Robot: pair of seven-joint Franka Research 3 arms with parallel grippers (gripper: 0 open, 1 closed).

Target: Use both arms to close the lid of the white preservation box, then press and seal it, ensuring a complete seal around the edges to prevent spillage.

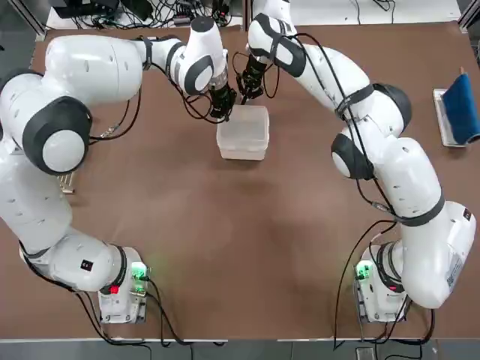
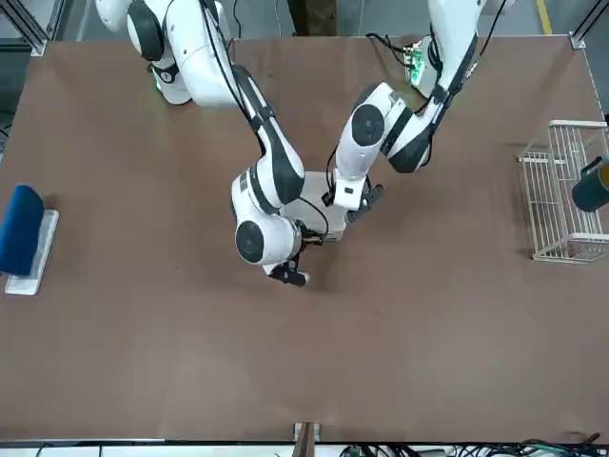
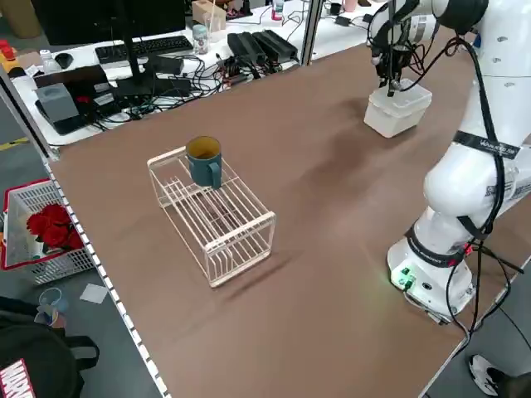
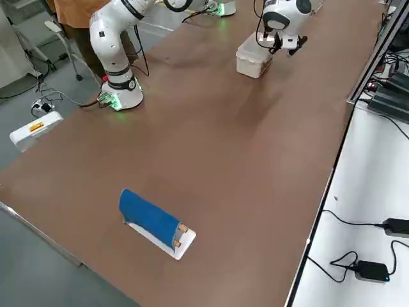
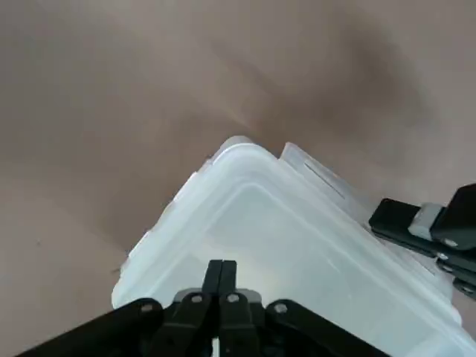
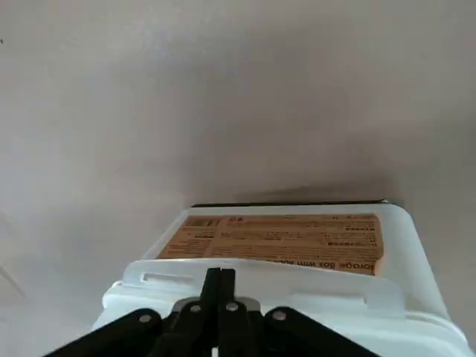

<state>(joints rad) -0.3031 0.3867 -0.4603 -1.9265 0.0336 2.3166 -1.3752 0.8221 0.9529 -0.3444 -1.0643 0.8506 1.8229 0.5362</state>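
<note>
Top view shows the white box [image 1: 243, 133] on the tabletop [image 1: 247, 240], far from the arm bases, its lid [image 1: 246, 124] down on it; nothing shows inside. Both tools meet at its far edge: left tool [image 1: 223, 114] and right tool [image 1: 245, 95], fingers pressed together, holding nothing. A wire rack [image 3: 214, 214] carrying a mug [image 3: 204, 160] and a blue item [image 1: 460, 106] on a tray [image 1: 443, 120] lie well apart.

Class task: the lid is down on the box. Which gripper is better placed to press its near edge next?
Probably the left. The left gripper, shut, sits over the lid itself, while the right gripper, also shut, is at the far edge of the white preservation box.
</note>
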